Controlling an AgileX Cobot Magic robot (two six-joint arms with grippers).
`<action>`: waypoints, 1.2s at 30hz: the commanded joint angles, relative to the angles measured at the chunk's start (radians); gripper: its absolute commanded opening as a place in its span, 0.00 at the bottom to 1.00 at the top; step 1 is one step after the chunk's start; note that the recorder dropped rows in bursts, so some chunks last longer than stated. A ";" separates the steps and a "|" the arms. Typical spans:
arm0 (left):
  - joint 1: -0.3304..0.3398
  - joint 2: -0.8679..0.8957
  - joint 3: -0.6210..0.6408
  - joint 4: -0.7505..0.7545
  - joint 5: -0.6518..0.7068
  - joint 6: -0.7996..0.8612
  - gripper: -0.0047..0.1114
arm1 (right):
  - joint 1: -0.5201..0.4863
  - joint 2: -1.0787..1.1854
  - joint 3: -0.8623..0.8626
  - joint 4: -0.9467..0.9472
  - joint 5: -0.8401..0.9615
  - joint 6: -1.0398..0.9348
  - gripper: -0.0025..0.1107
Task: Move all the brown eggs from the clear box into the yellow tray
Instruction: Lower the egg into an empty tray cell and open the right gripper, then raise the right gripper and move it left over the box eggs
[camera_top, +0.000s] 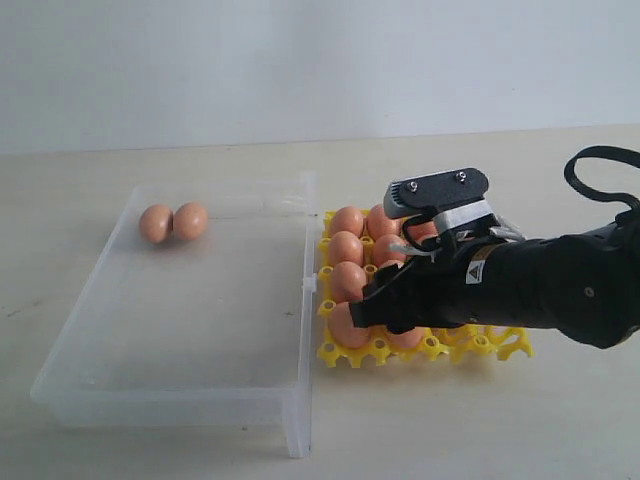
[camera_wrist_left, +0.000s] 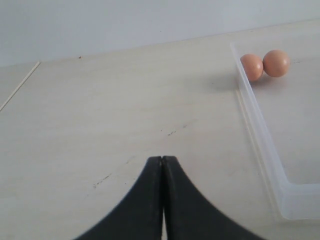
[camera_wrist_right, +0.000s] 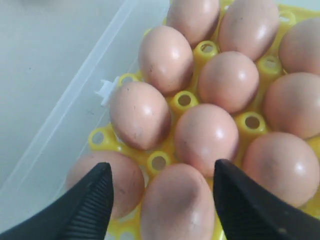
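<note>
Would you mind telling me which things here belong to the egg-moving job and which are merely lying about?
Job: brown eggs, clear box, yellow tray, right gripper over the tray.
Not in use: left gripper, shut over the table; no stray items visible.

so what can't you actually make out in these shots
Exterior view: the right arm covers much of the yellow tray, so its brown eggs can't be counted.
Right wrist view: frame edges crop the tray.
Left wrist view: the clear box runs off the edge; only the left gripper tips show.

Two eggs (camera_top: 155, 223) lie in the box (camera_top: 200, 330), left of the tray (camera_top: 450, 348).
</note>
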 joint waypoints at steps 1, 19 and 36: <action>-0.006 0.001 -0.004 -0.002 -0.009 -0.005 0.04 | -0.003 -0.020 -0.086 0.011 0.041 0.000 0.48; -0.006 0.001 -0.004 -0.002 -0.009 -0.005 0.04 | 0.114 0.342 -0.666 0.117 0.005 0.143 0.52; -0.006 0.001 -0.004 -0.002 -0.009 -0.005 0.04 | 0.123 0.907 -1.507 0.349 0.544 0.270 0.52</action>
